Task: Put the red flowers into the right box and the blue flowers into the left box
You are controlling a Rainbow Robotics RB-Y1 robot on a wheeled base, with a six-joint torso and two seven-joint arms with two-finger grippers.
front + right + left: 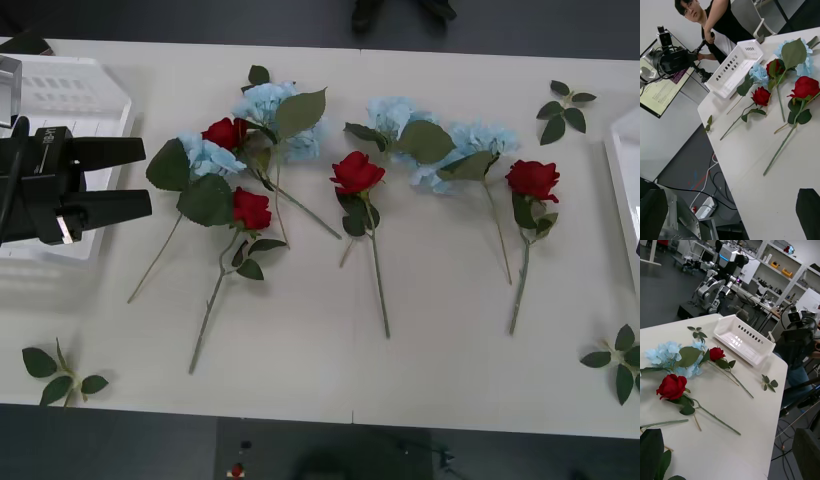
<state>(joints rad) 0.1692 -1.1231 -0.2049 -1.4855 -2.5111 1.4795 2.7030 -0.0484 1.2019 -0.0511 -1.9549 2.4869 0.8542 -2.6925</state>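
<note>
Four red flowers lie on the white table: one (228,132) and another (251,209) at the left, one (356,172) in the middle, one (532,179) at the right. Blue flowers (205,155) (270,102) (395,113) (470,140) lie among them. My left gripper (146,177) is open and empty, over the left box (95,90), its tips just short of the leftmost blue flower. The right box (620,170) shows at the right edge, and whole in the left wrist view (743,339). My right gripper (730,192) is open and empty, off the table's front edge.
Bloomless leaf sprigs lie at the back right (565,105), the front right (620,360) and the front left (60,372). Bare table stretches along the front edge below the stems. My left arm, with its wrist camera, reaches over the left box.
</note>
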